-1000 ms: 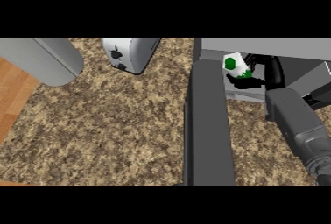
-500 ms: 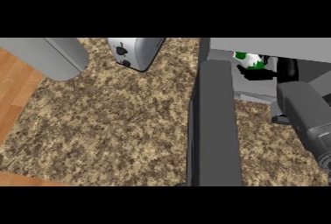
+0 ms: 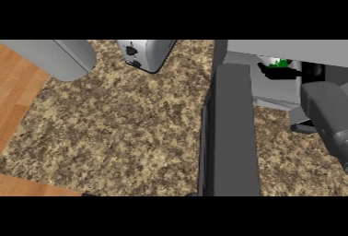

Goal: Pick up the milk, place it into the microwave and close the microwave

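Milk [image 3: 277, 62] sits inside the microwave [image 3: 299, 46], the right robot hand [image 3: 279, 74] curled round it, door [image 3: 231, 138] open.

One microwave [image 3: 231, 138], one milk carton [image 3: 278, 62], one toaster [image 3: 146, 53], one grey cylinder [image 3: 58, 57] — and one hand [image 3: 273, 73].

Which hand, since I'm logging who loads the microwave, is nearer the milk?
Right. The right hand holds the milk just inside the microwave; the left hand shows nowhere in the view.
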`<move>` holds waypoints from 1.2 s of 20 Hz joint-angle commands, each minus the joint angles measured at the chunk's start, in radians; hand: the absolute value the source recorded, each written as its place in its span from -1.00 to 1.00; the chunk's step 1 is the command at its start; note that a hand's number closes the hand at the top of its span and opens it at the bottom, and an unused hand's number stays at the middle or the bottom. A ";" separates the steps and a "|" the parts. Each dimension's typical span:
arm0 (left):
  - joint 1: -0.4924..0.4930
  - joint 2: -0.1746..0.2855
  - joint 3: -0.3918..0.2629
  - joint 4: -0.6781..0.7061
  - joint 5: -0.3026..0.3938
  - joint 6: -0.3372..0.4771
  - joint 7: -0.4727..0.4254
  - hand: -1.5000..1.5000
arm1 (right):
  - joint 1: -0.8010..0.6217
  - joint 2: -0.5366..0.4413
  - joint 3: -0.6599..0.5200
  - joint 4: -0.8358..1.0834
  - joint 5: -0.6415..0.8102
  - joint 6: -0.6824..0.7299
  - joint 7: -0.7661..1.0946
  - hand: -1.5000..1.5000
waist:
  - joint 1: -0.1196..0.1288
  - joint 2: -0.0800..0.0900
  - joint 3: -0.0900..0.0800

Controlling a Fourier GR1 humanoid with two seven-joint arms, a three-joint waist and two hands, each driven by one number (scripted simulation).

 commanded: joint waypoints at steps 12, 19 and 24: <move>-0.044 0.035 0.012 0.034 -0.053 -0.001 0.008 -1.00 | -0.022 -0.043 -0.023 0.008 -0.012 0.002 0.015 1.00 | 0.028 0.015 0.001; -0.071 0.036 0.004 0.058 -0.076 -0.007 0.000 -1.00 | -0.056 0.016 -0.051 -0.013 -0.042 0.044 -0.025 -1.00 | 0.035 0.009 0.003; -0.084 0.037 -0.020 0.081 -0.101 -0.015 0.010 -1.00 | -0.107 0.068 0.024 0.039 0.031 0.087 0.061 -1.00 | 0.045 0.001 -0.007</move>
